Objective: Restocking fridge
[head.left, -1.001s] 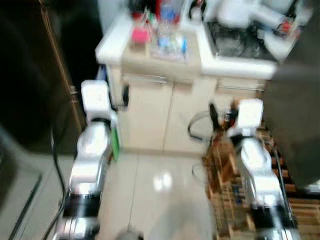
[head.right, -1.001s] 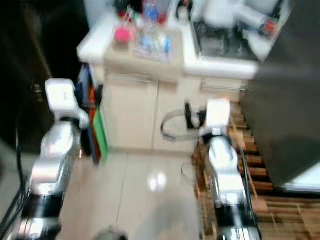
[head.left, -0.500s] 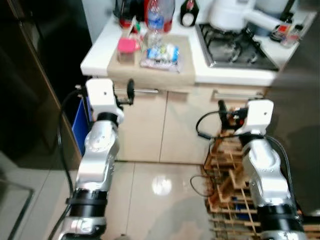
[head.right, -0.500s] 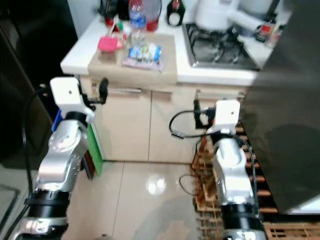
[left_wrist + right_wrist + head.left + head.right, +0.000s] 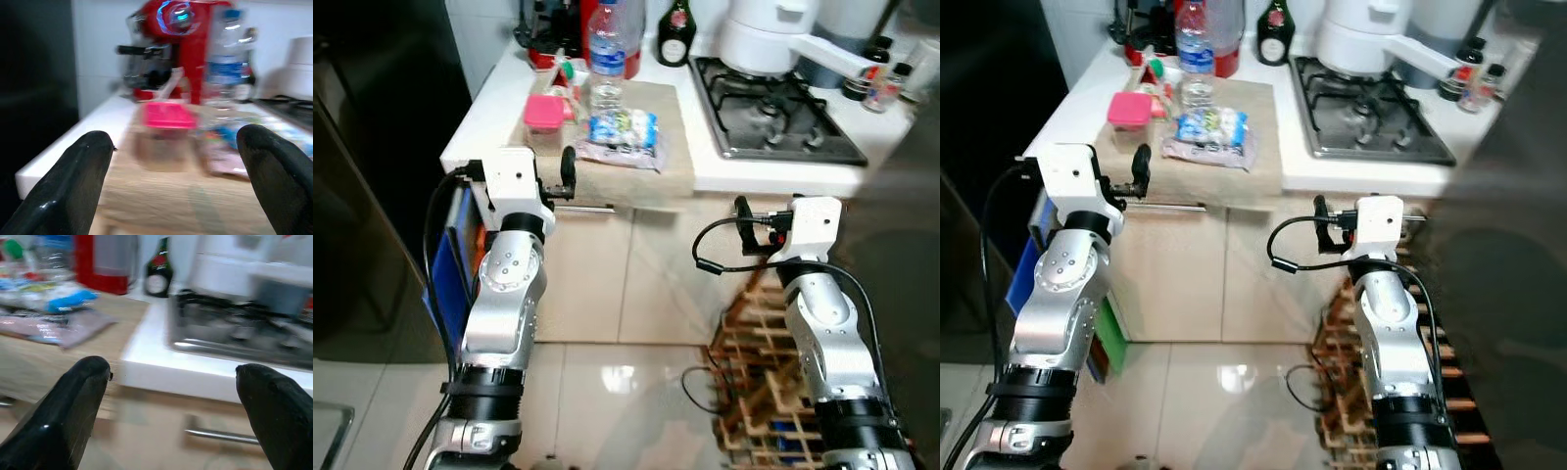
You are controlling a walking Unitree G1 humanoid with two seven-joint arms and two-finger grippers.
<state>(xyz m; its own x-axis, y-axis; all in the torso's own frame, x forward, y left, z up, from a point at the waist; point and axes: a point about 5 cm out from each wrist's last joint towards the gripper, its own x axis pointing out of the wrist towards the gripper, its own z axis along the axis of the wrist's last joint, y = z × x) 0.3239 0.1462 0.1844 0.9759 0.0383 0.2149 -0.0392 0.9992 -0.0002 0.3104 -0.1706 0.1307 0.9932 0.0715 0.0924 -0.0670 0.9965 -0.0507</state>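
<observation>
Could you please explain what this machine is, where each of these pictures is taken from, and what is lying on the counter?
This is a robot with two silver arms, each ending in a claw of two long black fingers. Two pictures come from cameras in its head, looking down at a kitchen counter. The other two come from cameras on its wrists, looking out between the fingers. The left claw and the right claw are both open and hold nothing, raised at the counter's front edge. On the wooden board lie a pink-lidded box, a clear plastic water bottle and a blue and white packet in clear wrap. Behind stands a red coffee machine; beside it is a gas hob.
</observation>
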